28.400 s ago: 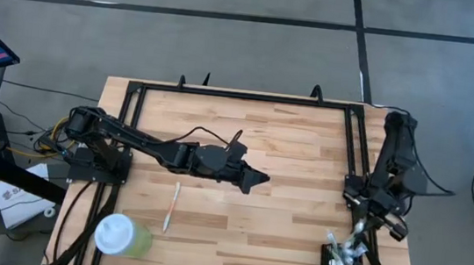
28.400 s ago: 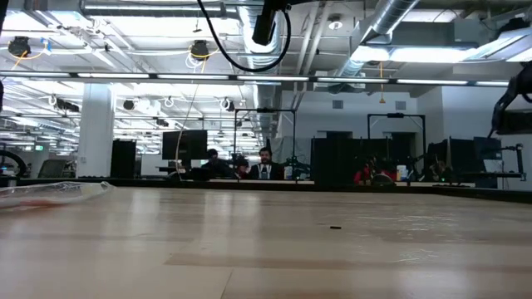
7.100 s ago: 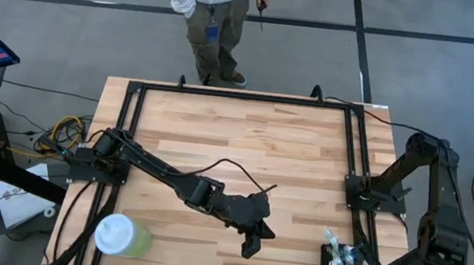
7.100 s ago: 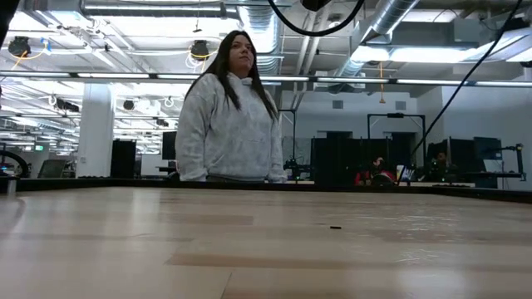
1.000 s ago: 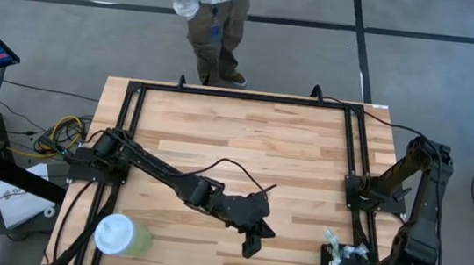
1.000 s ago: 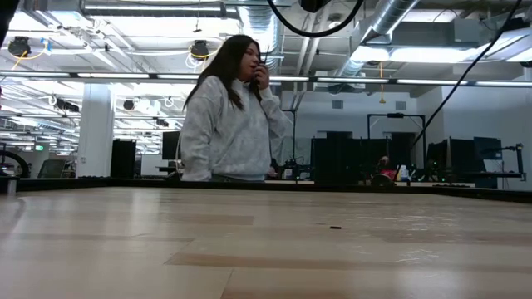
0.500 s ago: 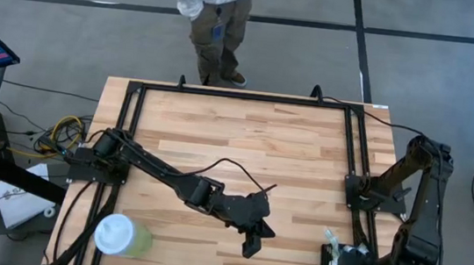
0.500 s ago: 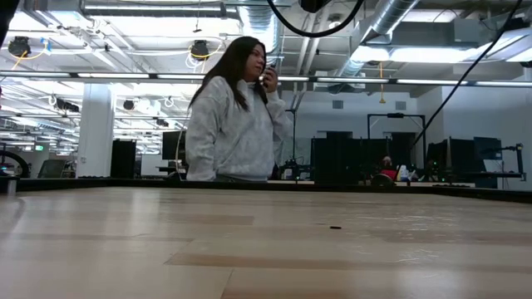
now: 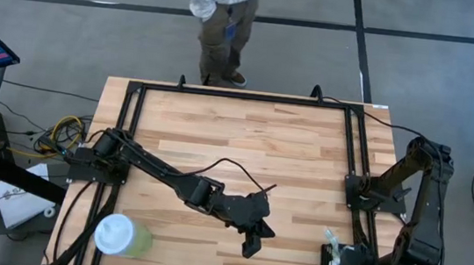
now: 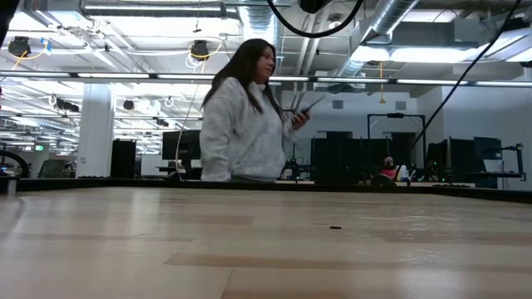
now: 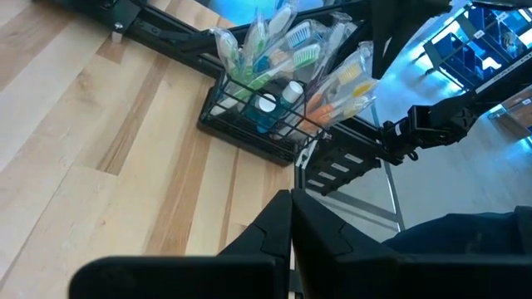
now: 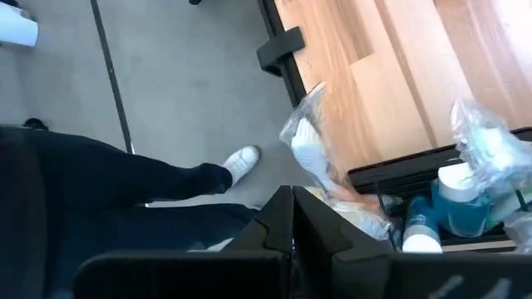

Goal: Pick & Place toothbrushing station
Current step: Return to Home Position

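Observation:
The toothbrushing station (image 9: 332, 264), a small black wire holder (image 11: 264, 124) filled with wrapped toothbrushes and small bottles, stands at the table's near right corner. My right gripper (image 12: 291, 198) hovers shut right by it, on the side of the table's near edge, pointing steeply down. Its tips are close to one wrapped toothbrush (image 12: 309, 149). In the high view the right arm (image 9: 414, 248) covers part of the station. My left gripper (image 9: 248, 248) is shut with nothing in it above the near middle of the table and points at the station (image 12: 465, 208). My right gripper's shut fingertips stand beside a wrapped toothbrush (image 12: 320, 178) that sticks up from the station. I cannot tell whether they touch it.
A pale green cup with a white lid (image 9: 120, 235) stands at the near left corner. Black frame rails (image 9: 353, 162) run along the table's sides. A person (image 10: 249, 116) stands past the far edge. Another person's dark trouser leg and white shoe (image 12: 241, 159) are on the floor by the near right corner.
My right gripper has turned a long way and moved across and a little down beside the station, and is now shut. The person past the far edge has stepped toward the table's right and lowered a hand from the face.

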Tool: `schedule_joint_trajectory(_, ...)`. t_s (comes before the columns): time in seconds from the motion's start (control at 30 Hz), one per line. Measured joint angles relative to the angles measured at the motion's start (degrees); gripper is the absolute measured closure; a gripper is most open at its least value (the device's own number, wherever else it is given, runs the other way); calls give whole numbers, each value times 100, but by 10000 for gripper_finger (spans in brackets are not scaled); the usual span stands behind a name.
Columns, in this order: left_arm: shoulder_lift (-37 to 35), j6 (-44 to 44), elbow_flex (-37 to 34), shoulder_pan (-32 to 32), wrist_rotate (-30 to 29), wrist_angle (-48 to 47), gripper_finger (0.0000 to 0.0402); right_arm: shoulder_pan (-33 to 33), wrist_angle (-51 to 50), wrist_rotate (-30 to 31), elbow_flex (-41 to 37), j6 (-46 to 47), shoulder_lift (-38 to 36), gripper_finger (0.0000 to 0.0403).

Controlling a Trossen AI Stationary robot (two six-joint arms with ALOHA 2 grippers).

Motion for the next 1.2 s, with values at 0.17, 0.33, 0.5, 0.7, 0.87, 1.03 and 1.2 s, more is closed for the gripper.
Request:
schedule_joint_trajectory(0.17,0,0,0,0,1,0,400,5,74,14,0,-7,0,403)
schedule_joint_trajectory(0.33,0,0,0,0,1,0,400,3,365,178,0,-333,0,403)
schedule_joint_trajectory(0.5,0,2,0,4,0,0,400,5,176,152,0,-307,0,403)
schedule_joint_trajectory(0.7,0,2,0,4,-1,-2,400,3,36,-79,-122,-39,42,403)
schedule_joint_trajectory(0.87,0,46,0,4,1,-4,400,5,107,-128,-163,-1,42,403)
schedule_joint_trajectory(1.03,0,48,0,15,0,-4,400,3,113,-128,-164,0,147,403)
schedule_joint_trajectory(1.2,0,48,0,15,0,-7,400,5,110,-109,-168,-12,127,403)
